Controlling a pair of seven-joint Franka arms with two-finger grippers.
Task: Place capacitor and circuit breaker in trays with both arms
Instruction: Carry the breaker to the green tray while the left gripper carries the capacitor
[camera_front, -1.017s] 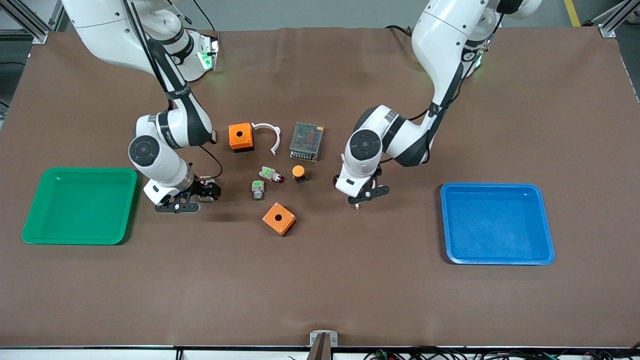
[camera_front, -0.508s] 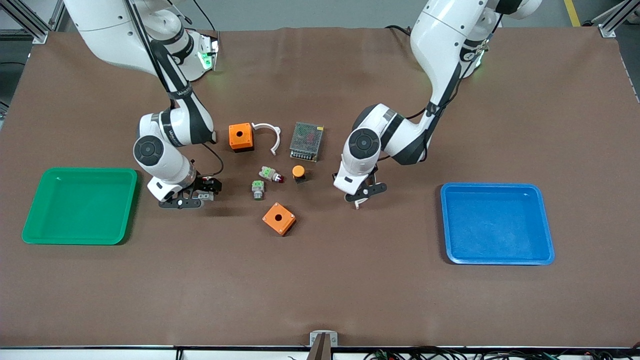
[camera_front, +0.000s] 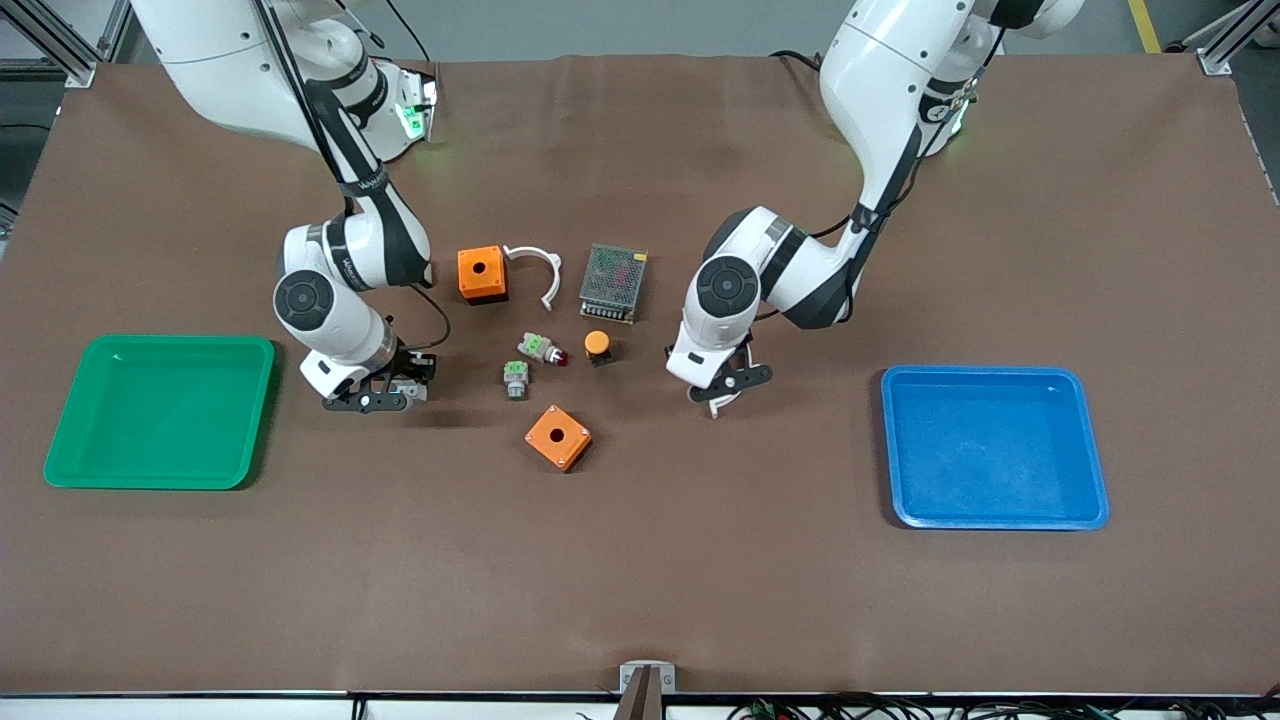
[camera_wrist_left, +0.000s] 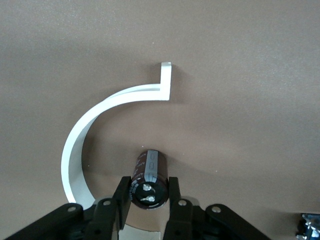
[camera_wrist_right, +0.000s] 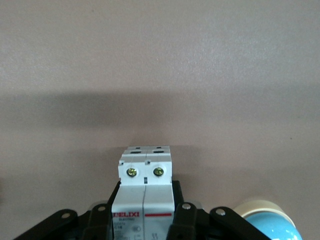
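arms (camera_front: 900, 90): white shells | joints: black | tools: black, silver screws | cables: black

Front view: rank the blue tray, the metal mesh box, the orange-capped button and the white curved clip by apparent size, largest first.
1. blue tray, by far the largest.
2. metal mesh box.
3. white curved clip: a thin arc spanning about as much as the mesh box, but covering less area.
4. orange-capped button, the smallest.
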